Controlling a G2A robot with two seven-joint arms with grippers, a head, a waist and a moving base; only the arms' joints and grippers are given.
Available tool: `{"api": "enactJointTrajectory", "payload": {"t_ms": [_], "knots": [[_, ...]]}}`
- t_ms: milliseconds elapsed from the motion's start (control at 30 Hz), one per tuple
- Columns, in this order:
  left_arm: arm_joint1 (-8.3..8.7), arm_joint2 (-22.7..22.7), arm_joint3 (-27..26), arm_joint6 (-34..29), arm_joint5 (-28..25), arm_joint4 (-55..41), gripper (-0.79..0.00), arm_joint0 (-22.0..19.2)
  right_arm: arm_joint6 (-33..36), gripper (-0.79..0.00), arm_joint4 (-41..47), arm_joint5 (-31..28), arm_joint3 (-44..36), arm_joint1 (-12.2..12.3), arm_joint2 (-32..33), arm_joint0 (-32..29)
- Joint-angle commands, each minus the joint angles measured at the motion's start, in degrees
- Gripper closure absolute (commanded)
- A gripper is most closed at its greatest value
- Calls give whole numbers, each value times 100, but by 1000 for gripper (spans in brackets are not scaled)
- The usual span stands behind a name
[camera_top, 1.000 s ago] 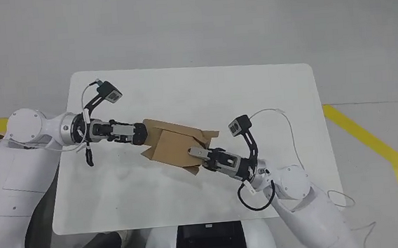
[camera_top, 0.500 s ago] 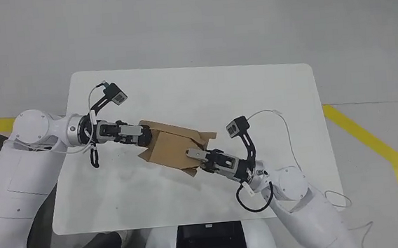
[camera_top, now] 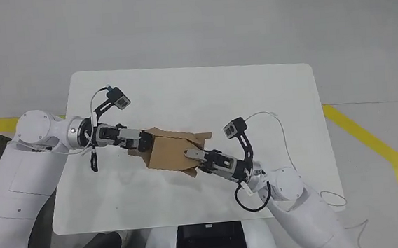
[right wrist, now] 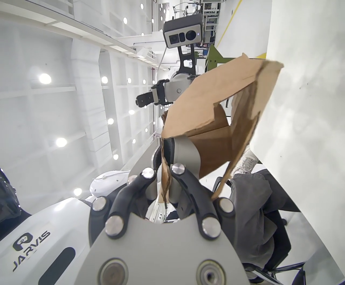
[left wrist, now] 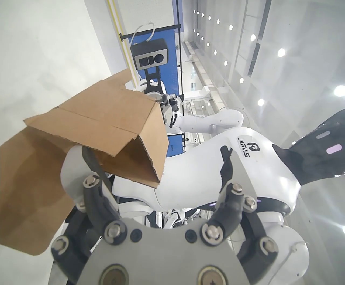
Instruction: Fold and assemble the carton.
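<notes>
A brown cardboard carton [camera_top: 173,150] hangs partly opened above the middle of the white table [camera_top: 182,83]. My right gripper [camera_top: 193,155] is at its near right end, shut on the edge of a flap; in the right wrist view the cardboard edge [right wrist: 163,172] sits pinched between the two fingers, with the carton [right wrist: 215,89] beyond. My left gripper [camera_top: 141,141] is at the carton's left end. In the left wrist view its fingers stand wide apart, one finger [left wrist: 91,162] against a flap of the carton [left wrist: 107,121] and the other finger [left wrist: 227,164] free.
A thin white cable [camera_top: 275,114] loops over the table by the right arm. Yellow floor tape [camera_top: 369,139] runs past the table's right side. Bare table surface lies behind and in front of the carton.
The left arm has pushed rightward into the carton's left end. The carton has shifted slightly and its left flap has swung outward. The right gripper has kept its hold and drifted a little left.
</notes>
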Motion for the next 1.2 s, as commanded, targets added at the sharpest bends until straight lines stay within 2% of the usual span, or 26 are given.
{"api": "enactJointTrajectory", "payload": {"t_ms": [0, 333, 567, 867, 1167], "knots": [[-2, -14, 15, 23, -32, 53, -785, 4, 37, 0, 25, -7, -15, 3, -1, -9], [-19, -44, 3, -4, 14, -123, -785, 28, 58, 0, 22, -10, -22, 4, -59, -10], [-1, 17, -153, -4, 94, -211, -785, 60, -204, 0, -22, -178, 77, -23, -110, 8], [95, 256, -311, -4, 408, -728, -785, 79, -300, 0, 116, -153, 191, -24, -28, 22], [207, 534, -283, -4, 356, -925, -785, -52, -343, 0, 300, -200, 337, -63, -123, 76]]}}
